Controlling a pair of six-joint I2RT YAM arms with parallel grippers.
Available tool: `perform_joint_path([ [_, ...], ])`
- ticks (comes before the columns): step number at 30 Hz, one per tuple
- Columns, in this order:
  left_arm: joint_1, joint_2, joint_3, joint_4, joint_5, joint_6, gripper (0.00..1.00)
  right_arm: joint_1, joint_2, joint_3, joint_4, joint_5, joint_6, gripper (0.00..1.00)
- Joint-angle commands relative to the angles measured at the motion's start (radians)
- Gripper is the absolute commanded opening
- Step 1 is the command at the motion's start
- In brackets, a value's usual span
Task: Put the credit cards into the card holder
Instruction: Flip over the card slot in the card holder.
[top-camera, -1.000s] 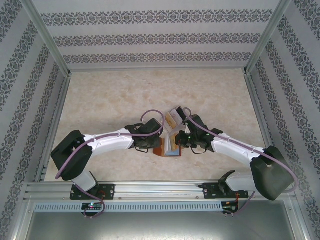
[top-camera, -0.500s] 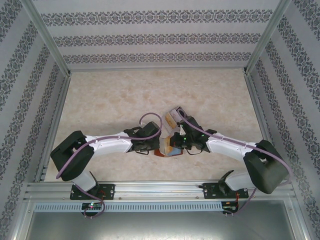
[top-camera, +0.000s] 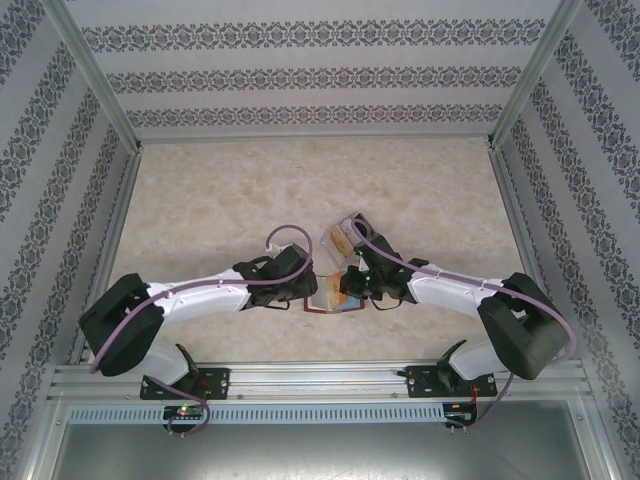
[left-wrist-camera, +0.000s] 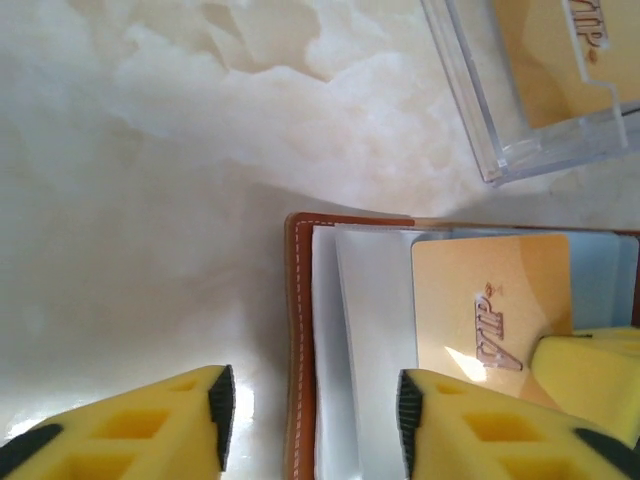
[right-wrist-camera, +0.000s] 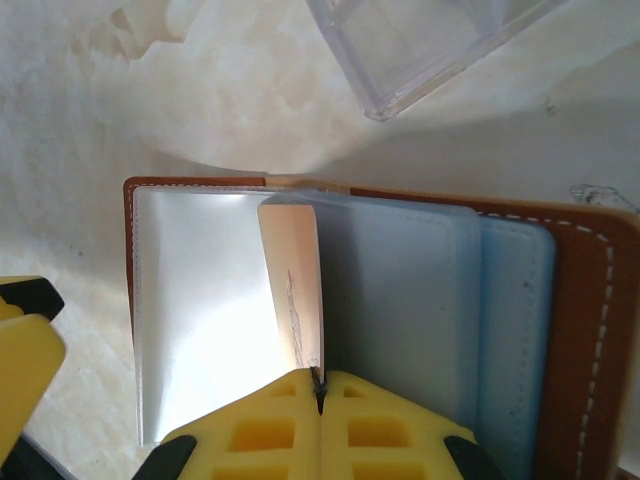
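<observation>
The card holder lies open on the bench between both arms. The right pincer is clenched on a gold card, which stands on edge over the holder's pale sleeves. The left pincer is released, its jaws either side of the holder's stitched edge.

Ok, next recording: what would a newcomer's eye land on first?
The open card holder lies near the table's front centre. The right gripper is shut on a gold card over its sleeves; the left gripper is open astride its stitched edge. A clear case lies just beyond.
</observation>
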Motion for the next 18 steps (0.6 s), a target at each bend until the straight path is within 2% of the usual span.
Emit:
perform_joint_path([
  [1, 0.007, -0.011, -0.023, 0.043, -0.011, 0.001, 0.56, 0.006, 0.009, -0.011, -0.03, 0.038, 0.007, 0.0],
  [6, 0.007, 0.081, 0.04, 0.008, 0.037, 0.032, 0.57, 0.005, 0.0, -0.001, -0.028, 0.024, 0.008, 0.0],
  [11, 0.007, 0.156, 0.097, -0.051, 0.048, 0.05, 0.47, 0.001, -0.047, 0.025, -0.05, 0.012, 0.006, 0.0],
  [13, 0.007, 0.161, 0.097, -0.058, 0.042, 0.045, 0.39, -0.007, -0.089, 0.034, -0.085, 0.032, -0.002, 0.0],
  [18, 0.007, 0.157, 0.092, -0.059, 0.043, 0.046, 0.34, -0.038, -0.212, 0.055, -0.262, 0.149, -0.055, 0.0],
])
